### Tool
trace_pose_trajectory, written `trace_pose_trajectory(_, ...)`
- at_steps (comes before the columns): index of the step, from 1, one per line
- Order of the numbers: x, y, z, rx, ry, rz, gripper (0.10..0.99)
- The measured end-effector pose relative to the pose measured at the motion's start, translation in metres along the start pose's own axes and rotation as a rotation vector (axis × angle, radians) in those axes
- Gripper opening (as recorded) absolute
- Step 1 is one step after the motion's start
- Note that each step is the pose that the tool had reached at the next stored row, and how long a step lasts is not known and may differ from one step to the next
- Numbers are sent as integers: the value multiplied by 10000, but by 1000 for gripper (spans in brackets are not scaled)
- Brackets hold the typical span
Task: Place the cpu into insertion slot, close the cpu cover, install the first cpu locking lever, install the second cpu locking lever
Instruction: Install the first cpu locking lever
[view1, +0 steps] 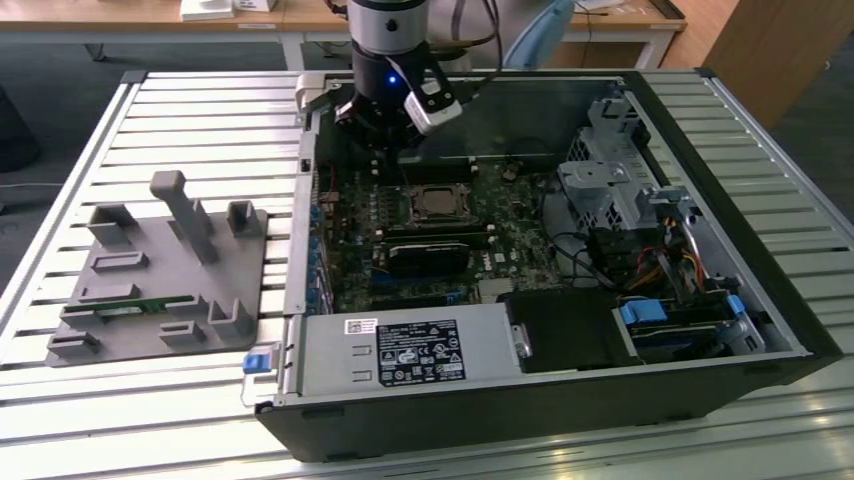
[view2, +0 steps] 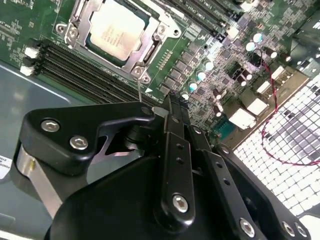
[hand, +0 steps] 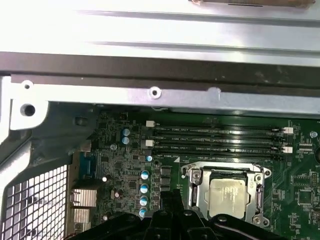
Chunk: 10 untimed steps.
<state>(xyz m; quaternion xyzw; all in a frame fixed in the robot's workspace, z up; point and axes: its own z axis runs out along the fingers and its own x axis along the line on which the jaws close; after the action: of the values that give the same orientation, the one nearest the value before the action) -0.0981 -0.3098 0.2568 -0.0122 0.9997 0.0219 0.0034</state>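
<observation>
The cpu (view2: 114, 31) lies silvery top up in the insertion slot (view1: 434, 203) on the green board, also seen as the cpu (hand: 227, 195) in the first wrist view. The cpu cover (view2: 144, 56) lies flat around it as a metal frame. A thin wire lever (view2: 139, 89) rises from the socket's corner toward my fingertips. My gripper (view2: 170, 102) hangs just beside the socket, on the memory-slot side, its black fingers together and nothing visibly between them. In the exterior view the gripper (view1: 387, 150) hovers over the case's far part.
Memory slots (hand: 220, 140) run beside the socket. A black module (view1: 427, 250) and the power supply (view1: 400, 350) lie nearer the front, with the drive cage (view1: 627, 180) at the exterior view's right. A grey fixture plate (view1: 160, 270) stands outside the case at the left.
</observation>
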Motion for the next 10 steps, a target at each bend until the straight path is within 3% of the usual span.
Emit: trace_pose_trajectory(10, -3, 119, 23, 0, 0, 1, 106)
